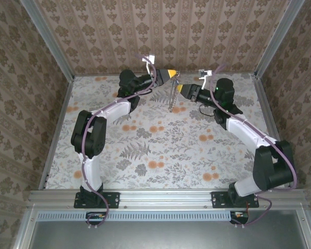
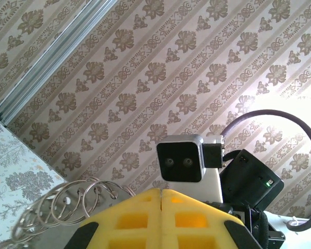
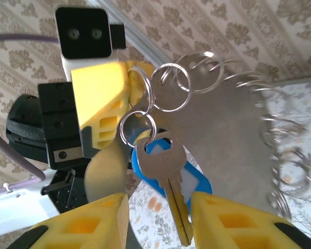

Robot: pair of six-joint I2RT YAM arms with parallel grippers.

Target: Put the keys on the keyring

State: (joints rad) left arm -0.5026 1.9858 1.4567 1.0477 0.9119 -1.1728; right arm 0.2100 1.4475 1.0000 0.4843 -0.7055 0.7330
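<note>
From the top external view, both arms are reaching to the far side of the floral-patterned table [image 1: 145, 150]. The left gripper [image 1: 169, 74] is pointing right and the right gripper [image 1: 181, 89] is facing it from just beside and slightly nearer. The keyring [image 1: 172, 98], a chain of linked metal rings, is hanging from the left gripper's tip down towards the tabletop. The key is too small to make out here.

In the left wrist view, the left gripper [image 2: 161, 194] is showing its yellow fingers pressed flat together along one seam. The keyring [image 2: 72, 202] is curving out to the left of them in a run of thin silver loops. The right arm's wrist camera [image 2: 180, 161] is looking straight back from beyond the fingertips.

In the right wrist view, the right gripper [image 3: 159, 218] is standing with its yellow fingers [image 3: 88, 225] spread apart. The key [image 3: 163, 166], silver metal, is dangling between them with its blade pointing down; I cannot tell whether the blade is touching the right-hand finger. A blue plastic tag [image 3: 199, 184] is lying behind the key, and a pale patch on it is carrying no writing I can read. A small ring is passing through the key's head and linking up into the keyring [image 3: 171, 88], whose end the left gripper [image 3: 128, 85] is pinching.
</note>
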